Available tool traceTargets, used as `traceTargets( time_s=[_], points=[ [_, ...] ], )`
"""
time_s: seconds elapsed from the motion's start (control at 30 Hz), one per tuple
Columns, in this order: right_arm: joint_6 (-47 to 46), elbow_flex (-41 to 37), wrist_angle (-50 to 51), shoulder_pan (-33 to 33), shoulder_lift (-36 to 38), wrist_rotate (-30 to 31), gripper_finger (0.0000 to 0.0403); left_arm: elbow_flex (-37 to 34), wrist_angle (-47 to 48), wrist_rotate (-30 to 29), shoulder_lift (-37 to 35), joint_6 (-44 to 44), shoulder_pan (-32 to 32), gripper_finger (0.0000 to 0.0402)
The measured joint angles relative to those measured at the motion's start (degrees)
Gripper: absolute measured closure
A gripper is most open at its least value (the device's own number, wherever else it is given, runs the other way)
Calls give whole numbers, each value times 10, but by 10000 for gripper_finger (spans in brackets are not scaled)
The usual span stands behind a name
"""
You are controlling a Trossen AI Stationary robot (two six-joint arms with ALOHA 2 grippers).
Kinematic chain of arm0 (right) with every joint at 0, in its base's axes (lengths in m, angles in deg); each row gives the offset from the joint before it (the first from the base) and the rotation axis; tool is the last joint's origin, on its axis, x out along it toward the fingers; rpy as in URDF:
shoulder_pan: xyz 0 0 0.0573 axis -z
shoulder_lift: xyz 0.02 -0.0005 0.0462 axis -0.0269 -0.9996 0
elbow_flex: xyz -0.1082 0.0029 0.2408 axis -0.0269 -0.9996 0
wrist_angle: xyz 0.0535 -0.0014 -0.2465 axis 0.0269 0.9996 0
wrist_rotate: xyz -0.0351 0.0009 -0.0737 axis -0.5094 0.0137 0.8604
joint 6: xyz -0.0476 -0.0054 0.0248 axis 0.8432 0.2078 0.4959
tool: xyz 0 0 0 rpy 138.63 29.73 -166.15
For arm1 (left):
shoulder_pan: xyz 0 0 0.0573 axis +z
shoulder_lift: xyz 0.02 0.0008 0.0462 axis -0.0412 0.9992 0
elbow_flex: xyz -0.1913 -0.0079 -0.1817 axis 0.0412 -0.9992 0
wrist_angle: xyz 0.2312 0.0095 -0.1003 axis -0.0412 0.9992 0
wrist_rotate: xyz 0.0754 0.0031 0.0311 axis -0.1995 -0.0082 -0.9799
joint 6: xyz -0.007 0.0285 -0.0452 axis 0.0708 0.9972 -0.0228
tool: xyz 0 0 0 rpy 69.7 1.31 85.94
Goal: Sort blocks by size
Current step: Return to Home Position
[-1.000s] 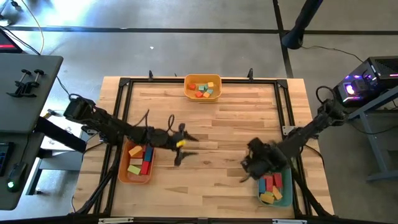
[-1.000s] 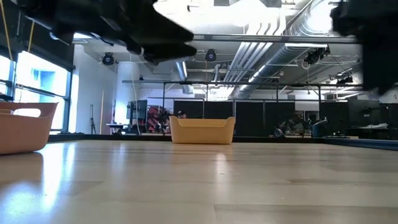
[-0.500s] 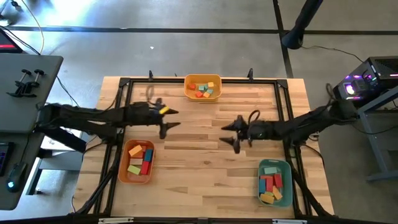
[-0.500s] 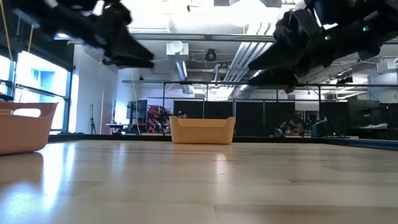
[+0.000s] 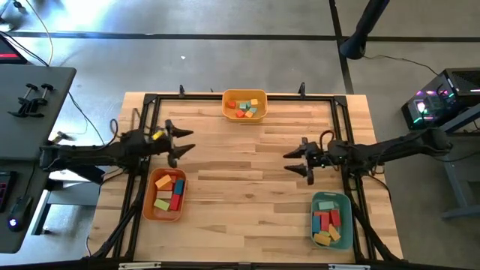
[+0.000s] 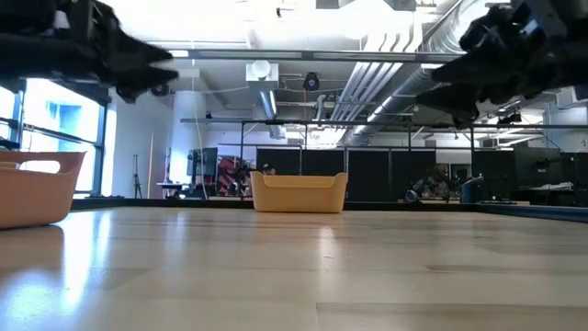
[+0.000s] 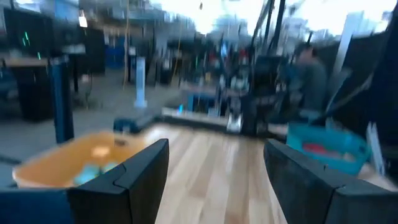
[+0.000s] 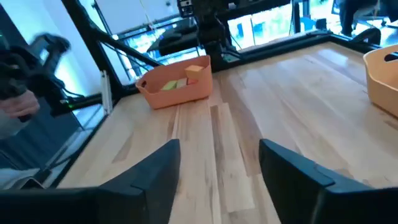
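All the blocks I see lie in three bins. The yellow bin [image 5: 244, 105] stands at the far middle, the orange bin [image 5: 165, 194] near left, the teal bin [image 5: 331, 219] near right. My left gripper [image 5: 184, 144] hovers level over the table's left side, beyond the orange bin, open and empty [image 7: 216, 149]. My right gripper [image 5: 294, 161] hovers level over the right side, beyond the teal bin, open and empty [image 8: 219, 146]. The two point at each other across the bare middle.
A black frame [image 5: 150, 101] runs along the table's edges. Bare wood lies between the two grippers. The right wrist view shows the orange bin [image 8: 177, 84] ahead and the yellow bin [image 8: 382, 74] at the side. A person's sleeve [image 5: 364, 26] shows beyond the near edge.
My left gripper has left the table's middle and drawn back toward the table's left and far edges, staying open. My right gripper has come up from beside the teal bin, turned from pointing down to level, swung toward the middle, then drawn back toward the right edge.
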Motion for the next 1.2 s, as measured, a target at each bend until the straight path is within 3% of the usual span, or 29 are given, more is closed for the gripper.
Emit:
traceTargets(
  time_s=[0.27, 0.67, 0.8, 1.2],
  points=[
    [-30, -58, -8, 0, 84, -24, 278, -3, 107, 23, -118, 1, 0, 151],
    [1, -87, 21, 0, 212, -40, 384, -3, 234, 9, -206, 6, 0, 151],
    [12, -87, 76, 1, 268, -40, 400, -3, 246, 7, -207, 7, 0, 151],
    [12, -86, 269, 0, 435, -17, 399, -3, 296, 8, -207, 14, 0, 151]
  ],
)
